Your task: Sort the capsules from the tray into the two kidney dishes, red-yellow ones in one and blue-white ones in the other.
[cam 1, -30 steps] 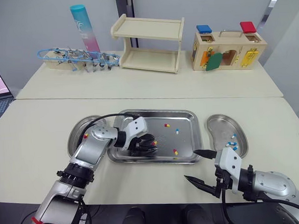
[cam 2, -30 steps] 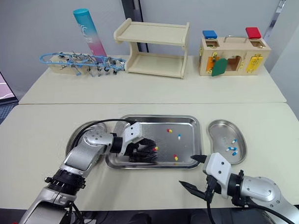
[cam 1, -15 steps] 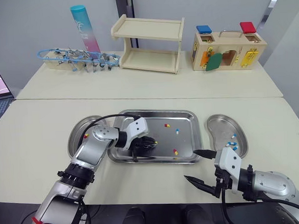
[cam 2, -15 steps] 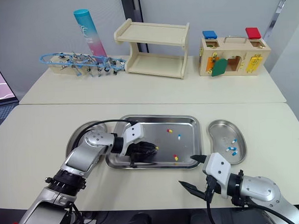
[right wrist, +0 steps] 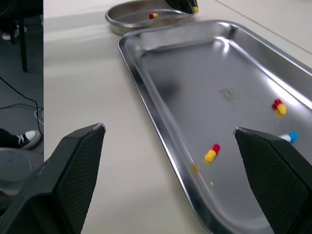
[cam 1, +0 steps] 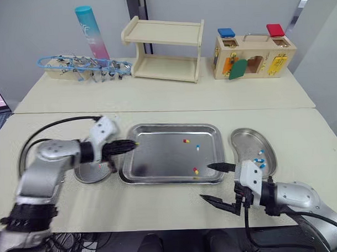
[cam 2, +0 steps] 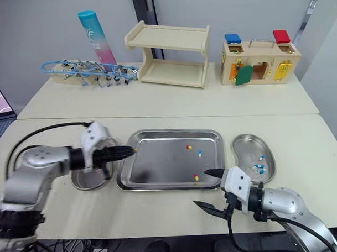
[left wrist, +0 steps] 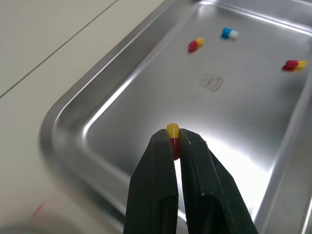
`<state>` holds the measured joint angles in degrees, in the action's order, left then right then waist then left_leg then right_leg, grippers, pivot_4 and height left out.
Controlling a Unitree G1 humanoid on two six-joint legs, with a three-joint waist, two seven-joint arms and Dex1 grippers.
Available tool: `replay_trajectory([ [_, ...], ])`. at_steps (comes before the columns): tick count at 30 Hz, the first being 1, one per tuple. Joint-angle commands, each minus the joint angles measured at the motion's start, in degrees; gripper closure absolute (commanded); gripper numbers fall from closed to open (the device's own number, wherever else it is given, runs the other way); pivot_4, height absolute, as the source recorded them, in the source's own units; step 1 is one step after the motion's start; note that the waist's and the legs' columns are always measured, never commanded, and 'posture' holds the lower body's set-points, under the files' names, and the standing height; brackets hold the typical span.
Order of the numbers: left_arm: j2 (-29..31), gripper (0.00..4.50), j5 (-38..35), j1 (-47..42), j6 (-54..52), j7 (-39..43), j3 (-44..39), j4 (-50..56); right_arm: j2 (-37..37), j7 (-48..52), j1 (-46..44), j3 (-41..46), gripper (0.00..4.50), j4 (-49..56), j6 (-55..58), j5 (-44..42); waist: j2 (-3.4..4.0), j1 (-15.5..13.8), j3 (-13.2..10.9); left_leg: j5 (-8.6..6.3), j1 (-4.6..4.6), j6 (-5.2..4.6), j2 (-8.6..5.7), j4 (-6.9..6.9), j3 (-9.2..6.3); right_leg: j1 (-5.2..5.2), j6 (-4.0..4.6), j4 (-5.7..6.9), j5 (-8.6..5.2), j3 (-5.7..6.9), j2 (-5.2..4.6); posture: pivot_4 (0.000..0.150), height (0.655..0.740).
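A: Nearest the desk [cam 1: 160, 201] edge?
B: Right jaws, spread wide, empty.
A: Left jaws?
B: Clamped on a red-yellow capsule [left wrist: 172, 139] over the tray [cam 1: 158, 157], just inside its left rim, near the left dish [cam 1: 88, 174].
A: Beyond?
B: Blue-white capsules [cam 1: 259, 161] in the right dish [cam 1: 244, 144].

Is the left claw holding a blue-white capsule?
No, the left claw is shut on a red-yellow capsule, with the yellow end sticking out at the tip.

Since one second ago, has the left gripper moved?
Yes. The left gripper, shut on a red-yellow capsule, has drawn from inside the tray leftward to its left rim.
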<state>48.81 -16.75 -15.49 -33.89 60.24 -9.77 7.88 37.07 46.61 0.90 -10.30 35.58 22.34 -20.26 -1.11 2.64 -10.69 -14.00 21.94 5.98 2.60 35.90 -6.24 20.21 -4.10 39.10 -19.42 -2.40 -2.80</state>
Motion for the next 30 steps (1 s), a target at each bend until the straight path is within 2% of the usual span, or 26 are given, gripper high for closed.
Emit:
replay_trajectory([
  [1,2.73,4.49,-0.44,5.76,-1.66,-3.21,-8.40,2.56,-2.29,1.65,-4.61,-2.56,0.00,-2.81,-2.16,0.49,0.00,0.12,-0.01,0.00,0.02,0.00,0.01,-0.01,-0.01,0.00,0.00,0.00,0.00,0.02,0.00,0.150,0.7400],
  [5,2.15,4.49,0.78,9.54,-0.79,-7.66,-10.41,1.26,-4.77,2.65,-9.14,-5.23,0.00,-6.94,-3.06,1.89,0.02,-0.51,-0.02,0.00,0.01,0.00,0.01,-0.01,-0.02,0.01,0.00,0.01,0.00,0.04,-0.01,0.150,0.7400],
  [10,-0.62,4.49,0.75,9.75,-0.83,-14.24,-11.65,-0.65,-5.32,3.64,-10.31,-6.12,0.00,-8.98,-4.26,2.48,0.01,-1.08,-0.02,0.00,0.05,0.01,-0.02,0.01,0.00,0.02,0.00,-0.03,0.00,0.03,-0.03,0.150,0.7400],
  [14,-1.38,3.39,-0.73,10.28,-1.96,-15.86,-12.25,0.89,-5.21,4.25,-10.39,-5.81,0.00,-9.80,-4.80,2.58,0.00,-0.81,-0.01,0.00,0.04,0.01,0.00,-0.01,-0.01,0.04,0.01,0.00,0.01,0.03,-0.02,0.150,0.7400],
  [20,-0.51,1.48,-3.75,13.11,-2.51,-15.35,-15.60,4.04,-5.12,4.87,-10.58,-5.49,0.00,-10.73,-5.48,2.83,0.00,-0.69,-0.01,0.00,0.03,0.01,0.00,-0.03,0.02,0.06,0.01,0.01,0.01,0.01,-0.02,0.150,0.7400],
  [27,-0.23,1.48,-9.23,20.59,-0.81,-11.05,-28.03,6.16,-3.13,5.81,-9.56,-2.24,0.00,-9.84,-4.92,0.88,0.01,-0.74,-0.01,0.00,0.03,0.01,0.01,-0.06,0.04,0.07,0.01,-0.01,0.00,-0.01,-0.02,0.150,0.7400],
  [30,-1.68,1.48,-9.46,26.20,4.30,-7.70,-32.05,4.18,-0.03,7.43,-7.95,1.09,0.00,-8.36,-5.07,-0.13,0.01,-0.77,-0.02,0.00,0.02,0.01,0.00,-0.06,0.06,0.05,0.01,-0.02,0.01,-0.01,-0.06,0.150,0.7400],
])
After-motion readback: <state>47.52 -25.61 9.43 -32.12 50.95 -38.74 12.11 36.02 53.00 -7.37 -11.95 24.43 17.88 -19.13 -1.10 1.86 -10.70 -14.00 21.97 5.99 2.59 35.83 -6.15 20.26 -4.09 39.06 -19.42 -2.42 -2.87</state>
